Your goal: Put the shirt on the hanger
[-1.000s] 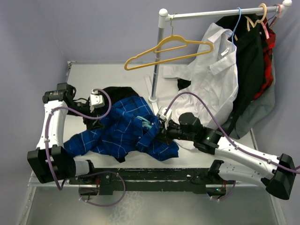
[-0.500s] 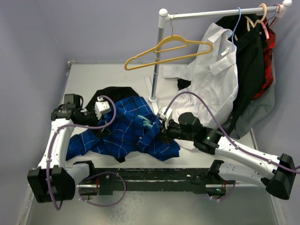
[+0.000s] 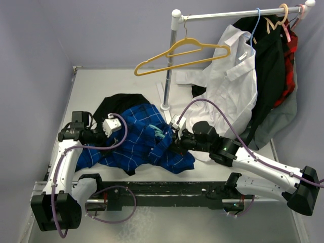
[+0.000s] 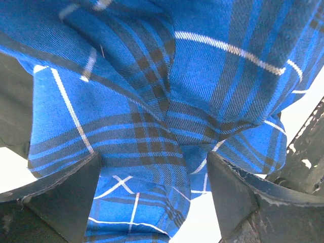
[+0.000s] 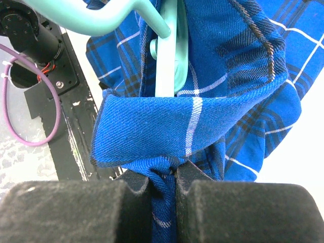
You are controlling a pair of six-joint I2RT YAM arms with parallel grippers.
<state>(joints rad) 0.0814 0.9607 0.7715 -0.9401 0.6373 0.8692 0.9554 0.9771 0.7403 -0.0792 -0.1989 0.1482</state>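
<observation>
Nearest the arm bases, the shirt [image 3: 132, 147] lies crumpled on the bench [image 3: 116, 81]. The left claw [image 4: 152, 177] is spread wide against the fabric, gripping nothing. The right claw [image 5: 164, 202] is clenched on a fold of the shirt, with the hanger [image 5: 166, 66] just beyond on the cloth. Farther back, a yellow hanger [image 3: 177, 53] hangs from the rail [image 3: 228, 14].

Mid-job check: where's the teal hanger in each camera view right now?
Top external: the hanger lies centre, on the shirt, only partly showing.
Left wrist: not in view; only shirt fabric.
Right wrist: top centre, running down behind a shirt fold.
Shared landmark: the blue plaid shirt, in all three views.
</observation>
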